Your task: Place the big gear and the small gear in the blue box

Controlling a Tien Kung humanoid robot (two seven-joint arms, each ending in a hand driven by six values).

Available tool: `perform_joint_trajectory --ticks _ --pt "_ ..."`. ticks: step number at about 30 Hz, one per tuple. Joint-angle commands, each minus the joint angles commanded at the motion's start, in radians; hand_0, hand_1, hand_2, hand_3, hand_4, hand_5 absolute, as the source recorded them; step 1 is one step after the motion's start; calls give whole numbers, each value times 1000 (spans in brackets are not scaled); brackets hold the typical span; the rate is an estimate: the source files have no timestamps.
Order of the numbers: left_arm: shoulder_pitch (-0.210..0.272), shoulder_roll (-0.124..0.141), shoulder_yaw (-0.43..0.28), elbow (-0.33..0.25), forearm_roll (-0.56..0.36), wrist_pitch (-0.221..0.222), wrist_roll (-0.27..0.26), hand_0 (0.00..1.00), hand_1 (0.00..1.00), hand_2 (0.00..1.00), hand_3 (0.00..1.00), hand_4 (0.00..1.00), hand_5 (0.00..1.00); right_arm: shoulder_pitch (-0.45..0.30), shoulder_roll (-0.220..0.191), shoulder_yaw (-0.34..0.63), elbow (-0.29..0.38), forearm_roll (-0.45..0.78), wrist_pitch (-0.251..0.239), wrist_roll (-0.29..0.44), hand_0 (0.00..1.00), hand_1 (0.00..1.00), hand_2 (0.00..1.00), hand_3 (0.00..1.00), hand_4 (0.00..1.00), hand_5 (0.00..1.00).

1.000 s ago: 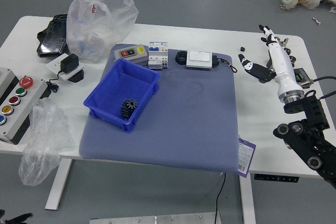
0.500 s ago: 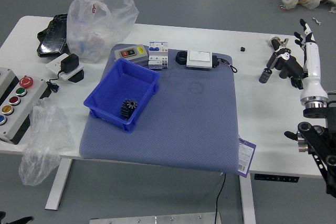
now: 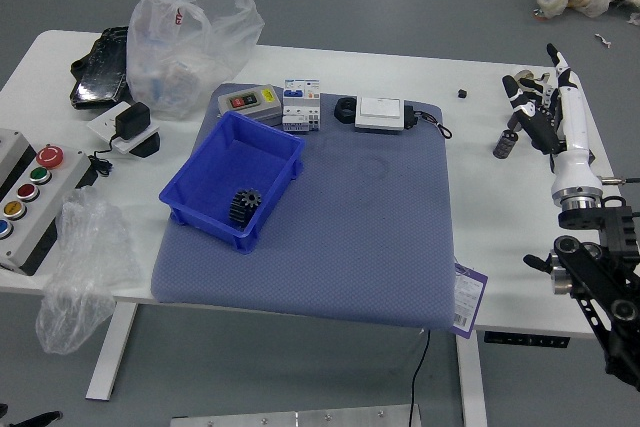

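- The white surface (image 3: 490,227) carries everything here, and beneath the blue box (image 3: 205,209) we have a blue-purple mat (image 3: 350,227) reaching out to its right.
- The right hand (image 3: 575,142) is well to the right of the blue box, beside some metal parts (image 3: 525,79). It first swung away from the box and has now drifted slightly back towards it; its fingers (image 3: 566,77) are spread, with nothing we can see in their hold. We read that as repositioning, with no gear on its way in.
- The left hand (image 3: 35,418) sits at the picture's lower-left corner, nearer to us than the blue box; we can't tell its state.
- The blue box itself hasn't moved. Inside, by its near right-hand corner, lies a dark toothed gear (image 3: 244,207), just where it was. We can't tell its size class, or whether a second gear is with it, so we'd count the task as at least half done.
- A small dark cylinder (image 3: 506,144) stands right of the blue box, below the hand, at a spot the hand covered earlier; we can't say what it is.
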Motion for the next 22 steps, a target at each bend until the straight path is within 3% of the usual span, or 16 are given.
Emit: perform_joint_trajectory --ticks 7,8,10,13,14,22 --pt "17 27 127 20 -117 -1 -72 622 297 402 701 740 521 -65 21 20 48 42 23 -6 682 693 998 998 925 737" --pt "18 28 138 22 -127 -1 -77 621 306 405 702 740 523 -68 26 18 48 51 27 -6 681 692 953 925 925 730" --pt "19 28 157 24 -147 1 -88 621 306 405 702 740 523 -69 33 9 48 70 33 -7 681 692 953 925 925 730" --pt "20 26 166 26 -161 4 -94 621 306 405 702 740 523 -67 41 -8 52 106 41 -3 681 692 953 925 925 730" --pt "20 25 168 26 -163 4 -96 625 373 446 702 740 523 -67 43 -13 54 118 43 -2 676 691 910 878 914 584" --pt "6 -5 183 29 -171 6 -112 625 373 446 702 740 523 -74 29 5 72 145 32 5 676 691 910 878 914 584"
